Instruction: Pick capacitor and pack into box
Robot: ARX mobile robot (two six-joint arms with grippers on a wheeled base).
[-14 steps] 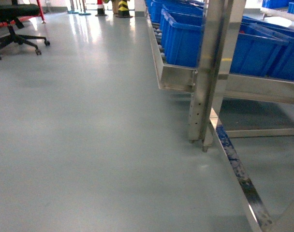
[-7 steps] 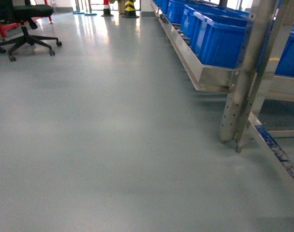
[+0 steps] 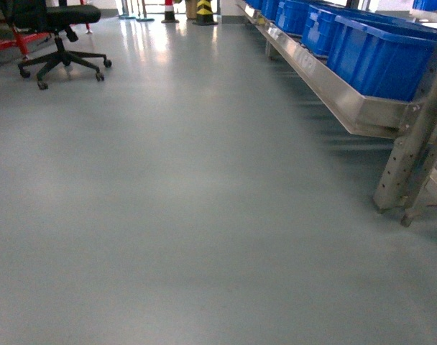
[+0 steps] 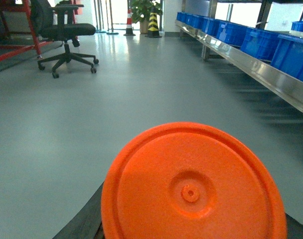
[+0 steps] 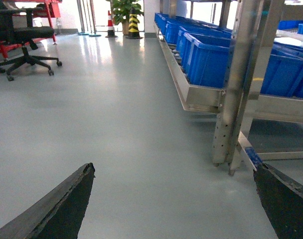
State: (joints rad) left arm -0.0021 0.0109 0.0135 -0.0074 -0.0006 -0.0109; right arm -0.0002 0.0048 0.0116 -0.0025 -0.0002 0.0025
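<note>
Locating the box: it shows in none of the three views.
Left gripper [image 4: 191, 221]: an orange round disc [image 4: 191, 189] fills the space in front of its camera; the jaws are closed on it.
Right gripper [image 5: 174, 169]: jaws wide apart, only grey floor [image 3: 190, 215] between them.
Right side: blue bins [image 3: 380, 54] lined on a steel rack [image 3: 341, 100].
Far left: black office chair [image 3: 60, 36].
</note>
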